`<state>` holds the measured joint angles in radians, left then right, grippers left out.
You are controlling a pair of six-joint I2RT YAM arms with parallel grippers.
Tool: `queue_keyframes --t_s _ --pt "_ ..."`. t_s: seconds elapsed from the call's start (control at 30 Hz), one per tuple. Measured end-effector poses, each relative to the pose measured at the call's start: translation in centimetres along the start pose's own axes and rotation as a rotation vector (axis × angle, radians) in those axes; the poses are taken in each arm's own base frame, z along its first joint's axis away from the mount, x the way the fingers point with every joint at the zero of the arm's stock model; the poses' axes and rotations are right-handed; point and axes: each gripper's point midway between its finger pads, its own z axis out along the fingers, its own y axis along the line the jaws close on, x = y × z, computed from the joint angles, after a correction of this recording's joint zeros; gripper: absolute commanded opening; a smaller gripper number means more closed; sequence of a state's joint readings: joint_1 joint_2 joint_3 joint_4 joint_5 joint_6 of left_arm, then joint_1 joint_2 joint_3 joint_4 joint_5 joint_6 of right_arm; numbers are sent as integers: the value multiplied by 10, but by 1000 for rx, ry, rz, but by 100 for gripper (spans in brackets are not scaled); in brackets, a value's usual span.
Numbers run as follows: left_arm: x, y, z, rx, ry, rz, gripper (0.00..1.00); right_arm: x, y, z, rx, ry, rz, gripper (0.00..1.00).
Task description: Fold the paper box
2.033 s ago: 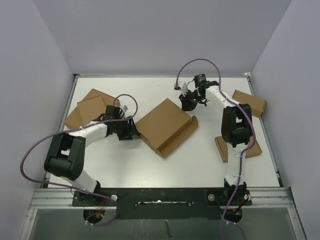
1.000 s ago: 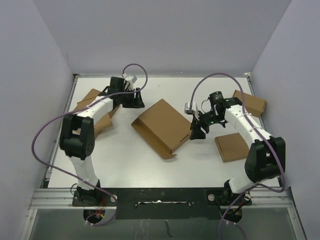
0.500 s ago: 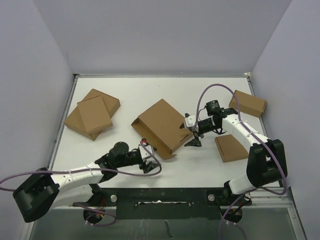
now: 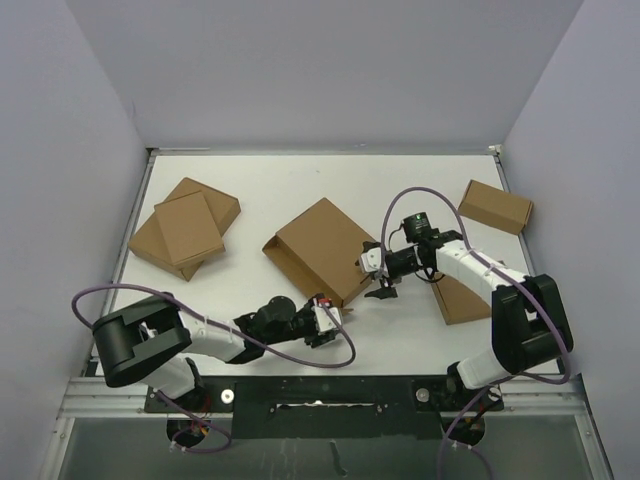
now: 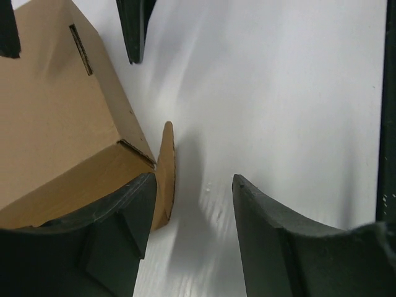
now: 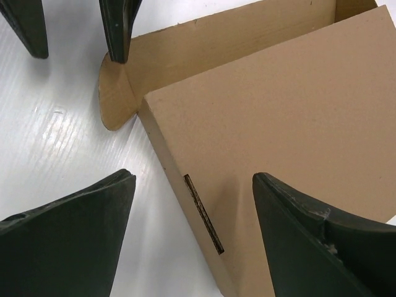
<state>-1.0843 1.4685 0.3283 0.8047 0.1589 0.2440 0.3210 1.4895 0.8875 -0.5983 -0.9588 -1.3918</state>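
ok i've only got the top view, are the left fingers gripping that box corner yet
observer: no, the left wrist view shows the left fingers open, with the corner tab of the paper box just inside one of them, not pinched
operator: and the right side
observer: right fingers open too, straddling the box's side edge, one over its top, one over the table
operator: any slot there
observer: yes, a narrow slot in the side wall, between them
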Motion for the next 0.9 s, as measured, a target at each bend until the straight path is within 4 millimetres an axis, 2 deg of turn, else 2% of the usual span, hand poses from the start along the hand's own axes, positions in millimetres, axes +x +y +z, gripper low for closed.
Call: queue_keyframes --t_s 0.33,0.6,0.9 --pt "-9 15 19 -85 -38 -17 39 8 -1 10 -12 24 -21 73" --pt "4 14 24 -96 -15 -61 27 7 -4 12 -4 28 -32 72" --pt "6 17 27 -119 -16 -100 9 7 -2 14 -9 29 -31 72"
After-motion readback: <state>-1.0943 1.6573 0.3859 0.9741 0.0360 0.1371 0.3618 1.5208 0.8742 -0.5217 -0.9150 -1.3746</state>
